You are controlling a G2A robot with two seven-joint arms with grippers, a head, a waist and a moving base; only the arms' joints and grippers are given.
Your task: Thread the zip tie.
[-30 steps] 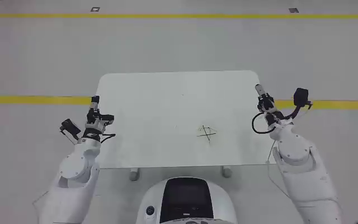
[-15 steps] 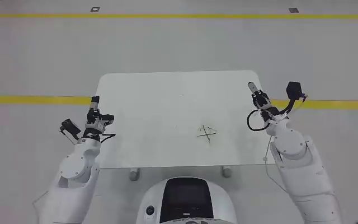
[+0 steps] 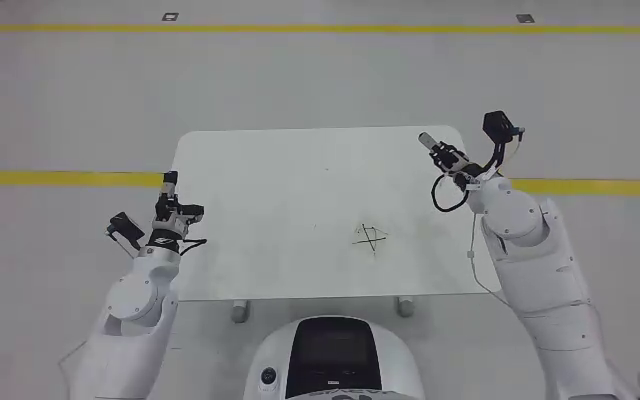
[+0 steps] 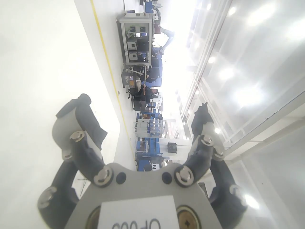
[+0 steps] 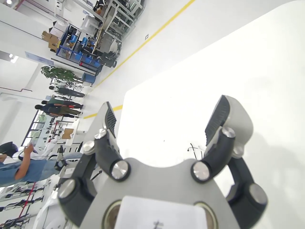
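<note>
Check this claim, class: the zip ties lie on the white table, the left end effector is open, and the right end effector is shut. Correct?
No. The right end effector is open, not shut: the right wrist view shows its jaws wide apart and empty. The zip ties do lie on the white table, and the left end effector is open.

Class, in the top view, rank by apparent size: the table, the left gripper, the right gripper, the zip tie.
1. Table: largest by far.
2. Left gripper and right gripper: look alike, unranked.
3. Zip tie: thinnest, though its spread nearly matches a gripper, so this place is unsure.
</note>
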